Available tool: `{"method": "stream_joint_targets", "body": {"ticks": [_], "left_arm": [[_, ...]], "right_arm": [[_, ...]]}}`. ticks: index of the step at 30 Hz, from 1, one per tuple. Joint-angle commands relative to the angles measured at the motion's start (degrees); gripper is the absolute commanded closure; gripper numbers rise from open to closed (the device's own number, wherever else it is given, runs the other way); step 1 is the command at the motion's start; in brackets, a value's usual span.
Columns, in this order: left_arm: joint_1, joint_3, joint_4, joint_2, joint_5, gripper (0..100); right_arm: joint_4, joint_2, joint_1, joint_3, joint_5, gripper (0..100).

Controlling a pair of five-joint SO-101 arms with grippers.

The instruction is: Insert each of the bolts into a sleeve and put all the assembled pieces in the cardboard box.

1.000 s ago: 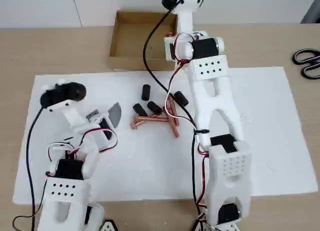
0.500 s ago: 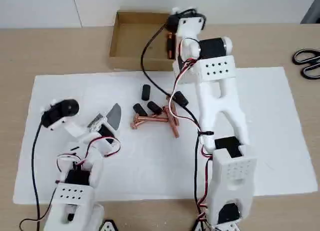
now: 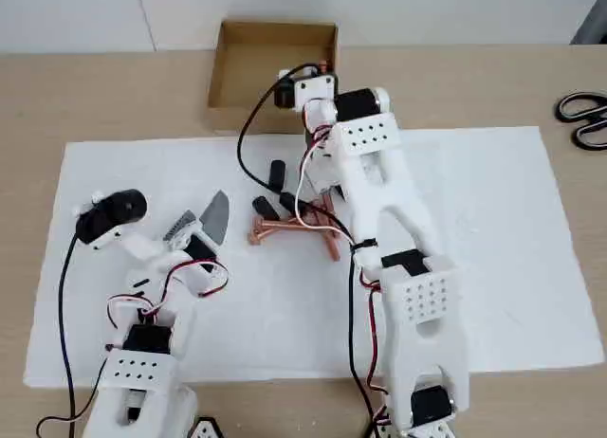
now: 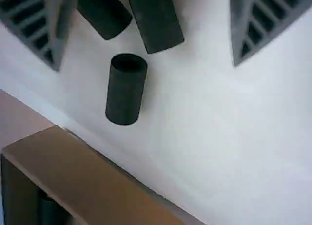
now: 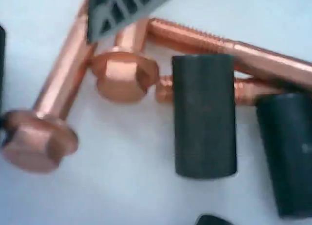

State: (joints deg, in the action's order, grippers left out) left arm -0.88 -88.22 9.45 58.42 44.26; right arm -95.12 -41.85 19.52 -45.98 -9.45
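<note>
Several copper bolts (image 3: 294, 228) lie crossed in the middle of the white sheet, with black sleeves (image 3: 276, 175) scattered beside them. The right wrist view looks closely down on bolt heads (image 5: 124, 79) and an upright-lying sleeve (image 5: 204, 115). One grey finger (image 5: 126, 8) of my right gripper shows there with nothing in it. My right arm (image 3: 370, 149) hangs over the pile. My left gripper (image 3: 199, 225) stands open left of the pile, low over the sheet, with two sleeves (image 4: 153, 20) between its fingers' line and a third sleeve (image 4: 126, 88) farther off. The cardboard box (image 3: 275, 26) stands behind the sheet.
The white sheet (image 3: 493, 229) covers most of the wooden table. Scissors (image 3: 583, 116) lie at the far right edge. Cables run from both arms across the sheet. A dark piece (image 4: 48, 210) lies inside the box near its wall (image 4: 97, 186).
My right arm has swung back from over the cardboard box to above the bolt pile. My left arm dropped lower and shifted slightly, then held still.
</note>
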Motion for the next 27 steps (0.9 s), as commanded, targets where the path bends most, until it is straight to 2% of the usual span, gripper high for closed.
{"method": "stream_joint_targets", "body": {"ticks": [1, 14, 27], "left_arm": [[0.3, 0.1, -1.5, 0.2, 0.3, 78], [0.3, 0.1, -1.5, 0.2, 0.3, 78], [0.3, 0.1, -1.5, 0.2, 0.3, 78]], "right_arm": [[0.5, -0.9, 0.0, -0.2, -1.1, 81.9], [4.9, -3.0, -2.3, -0.3, -4.4, 81.9], [9.0, -8.3, -4.1, -0.3, -4.2, 82.2]]}}
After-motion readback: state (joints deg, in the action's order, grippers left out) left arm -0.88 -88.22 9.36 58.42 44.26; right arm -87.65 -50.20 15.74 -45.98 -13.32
